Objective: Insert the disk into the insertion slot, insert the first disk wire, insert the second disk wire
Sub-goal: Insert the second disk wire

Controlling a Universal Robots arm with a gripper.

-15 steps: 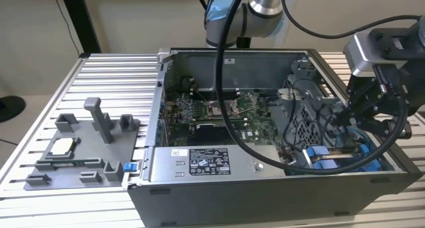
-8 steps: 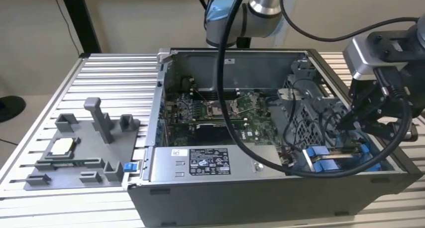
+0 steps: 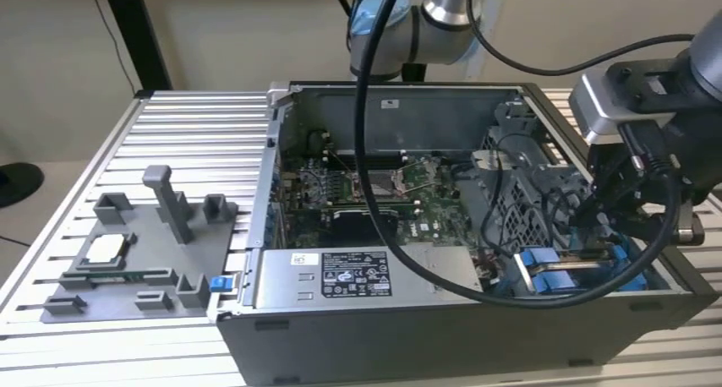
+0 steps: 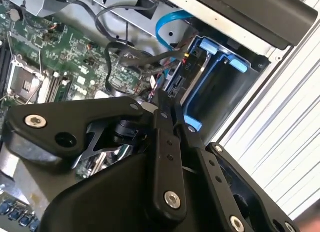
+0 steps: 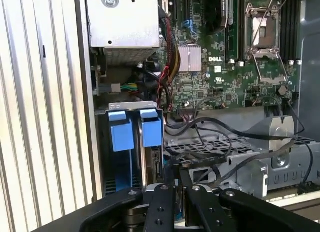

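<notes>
- Nearest you, the gripper has its fingers drawn together, tips almost touching; in both wrist views they seem to pinch something small and dark at the back of the drive bay, though you cannot tell for certain what it is.
- Just beyond the tips sits the insertion slot, at the case corner beside the power supply. One carrier with two blue tabs stands in it, so the disk looks already seated.
- The black wires looping over the perforated cage are soft and springy. Judge them light but fiddly: hold by the stiff plug body, never the cable.
- Farther off lies the motherboard, fragile, so keep clear.
</notes>
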